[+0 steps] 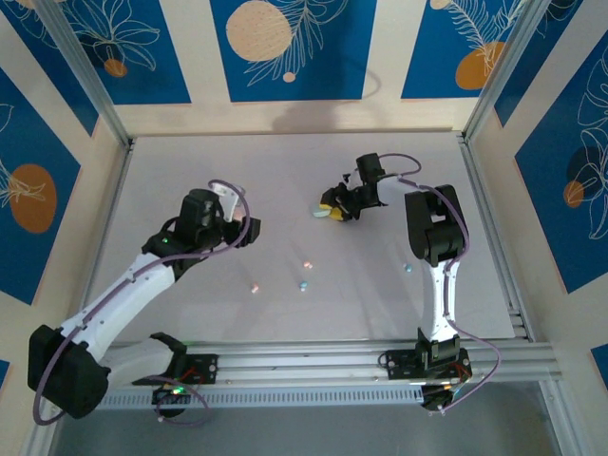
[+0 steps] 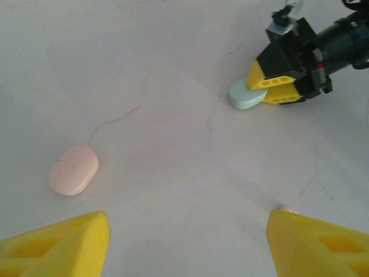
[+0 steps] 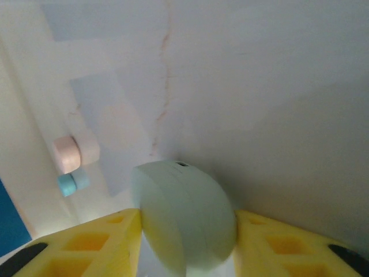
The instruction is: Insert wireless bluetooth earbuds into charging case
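A mint green charging case [image 3: 184, 222] sits between the yellow fingers of my right gripper [image 3: 187, 213], which touch it on both sides. From above, that gripper [image 1: 332, 207] is low over the table at the centre right, and the case [image 1: 322, 213] sticks out to its left. My left gripper [image 2: 187, 220] hangs open over bare table and holds nothing. It faces the right gripper [image 2: 262, 88]. Tiny earbuds lie loose nearer the arms: a pink one [image 1: 308, 265], another pink one [image 1: 255, 285], a blue one [image 1: 303, 285] and a blue one [image 1: 407, 268].
A pink case [image 2: 73, 169] lies closed on the table, left of my left gripper's line. A pink earbud [image 2: 285, 208] peeks from behind my left gripper's right finger. A pink piece [image 3: 75, 153] and a blue piece [image 3: 72, 183] lie farther off. Patterned walls enclose the table [image 1: 190, 171].
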